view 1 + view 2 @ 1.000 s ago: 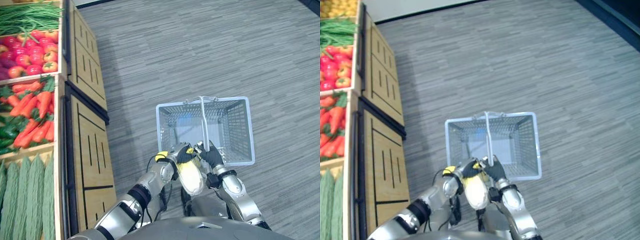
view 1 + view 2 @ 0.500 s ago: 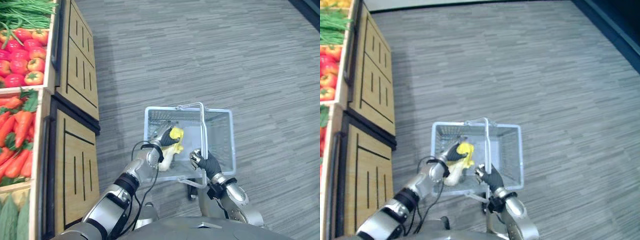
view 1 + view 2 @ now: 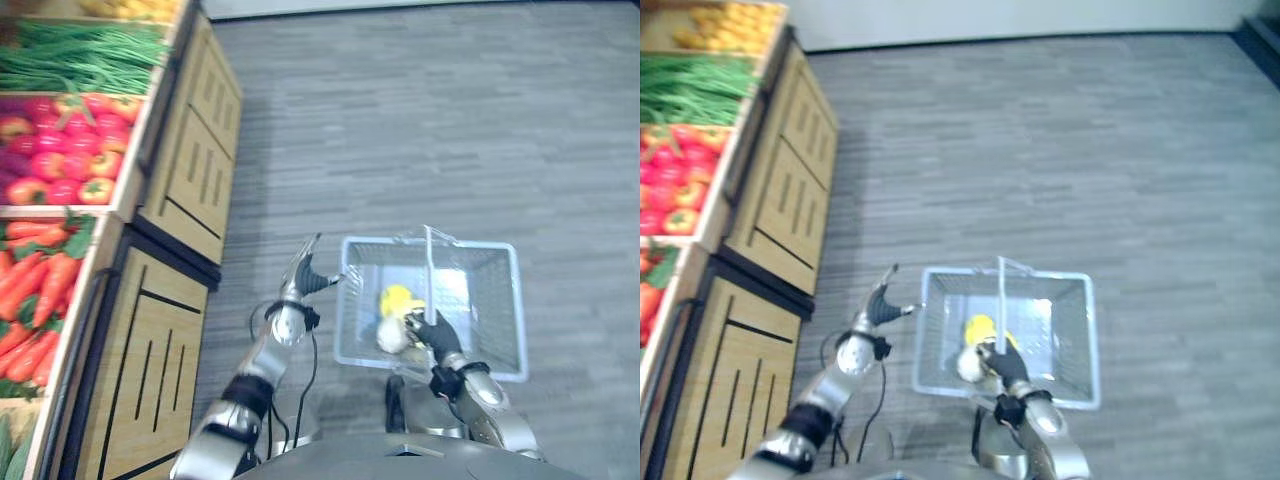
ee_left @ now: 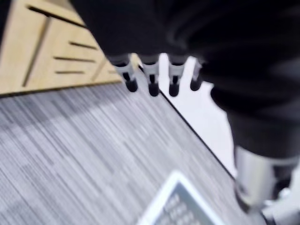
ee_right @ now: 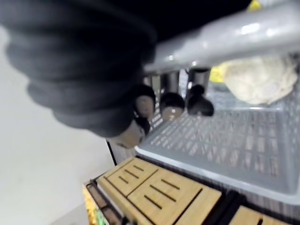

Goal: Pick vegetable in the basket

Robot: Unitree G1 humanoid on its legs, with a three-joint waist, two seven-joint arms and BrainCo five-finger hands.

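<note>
A pale vegetable with a yellow leafy top lies inside the grey wire basket, at its near left side. My right hand is shut on the basket's handle and holds the basket above the floor. In the right wrist view its fingers curl round the handle bar, with the vegetable lying past them. My left hand is open with straight fingers and holds nothing. It hovers just outside the basket's left rim.
A wooden produce stand runs along the left. Its bins hold green beans, tomatoes and carrots. Grey striped floor stretches ahead and to the right.
My left hand let go of the vegetable, which now lies in the basket, and drew back out to the left with its fingers straightened. The camera has shifted too.
</note>
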